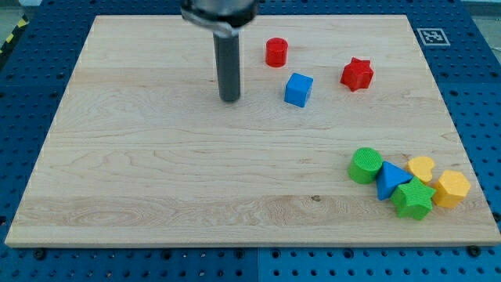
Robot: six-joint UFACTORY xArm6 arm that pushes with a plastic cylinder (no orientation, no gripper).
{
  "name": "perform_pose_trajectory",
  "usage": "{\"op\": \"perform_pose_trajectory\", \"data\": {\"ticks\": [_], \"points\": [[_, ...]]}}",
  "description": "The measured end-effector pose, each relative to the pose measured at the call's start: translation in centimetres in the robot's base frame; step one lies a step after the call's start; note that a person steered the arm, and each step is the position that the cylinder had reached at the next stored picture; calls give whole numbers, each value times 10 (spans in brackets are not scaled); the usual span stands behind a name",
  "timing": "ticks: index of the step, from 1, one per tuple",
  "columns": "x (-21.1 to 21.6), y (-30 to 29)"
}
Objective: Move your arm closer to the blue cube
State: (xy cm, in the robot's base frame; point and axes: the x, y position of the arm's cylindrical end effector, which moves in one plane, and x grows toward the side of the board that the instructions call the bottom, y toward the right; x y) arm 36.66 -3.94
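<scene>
The blue cube point(298, 89) sits on the wooden board point(156, 172) in the upper middle of the view. My tip point(229, 99) touches the board to the cube's left, about a cube and a half's width away from it, at about the same height in the view. The dark rod rises straight up from the tip to the view's top edge.
A red cylinder point(275, 52) stands above and left of the blue cube. A red star point(357, 74) lies to its right. At the lower right, a green cylinder point(365, 165), blue triangle point(390, 181), green star point(414, 200), yellow heart point(422, 168) and yellow hexagon point(452, 188) cluster.
</scene>
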Motion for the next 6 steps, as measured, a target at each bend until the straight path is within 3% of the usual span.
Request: {"op": "perform_pose_trajectory", "data": {"ticks": [2, 6], "points": [[-20, 22], [25, 118]]}}
